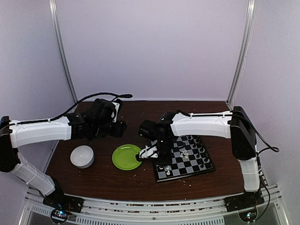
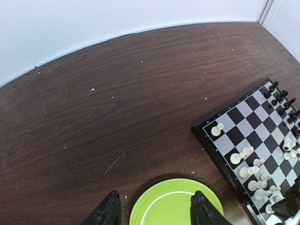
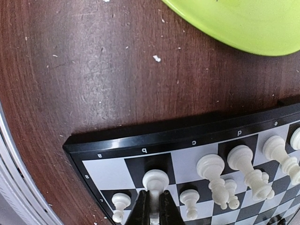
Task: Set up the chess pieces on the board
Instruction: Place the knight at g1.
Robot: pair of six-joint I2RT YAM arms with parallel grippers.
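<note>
White piece (image 3: 155, 179) on the board (image 3: 154, 138) — the right gripper (image 3: 153, 199) pinches it; the left gripper (image 2: 156, 205) hangs wide open, empty, over the green plate (image 2: 174, 199).

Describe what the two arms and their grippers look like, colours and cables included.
Both the left arm and right arm are white tubes with black joints; a black cable trails from the left one. The left gripper and right gripper have slim black fingers.
</note>
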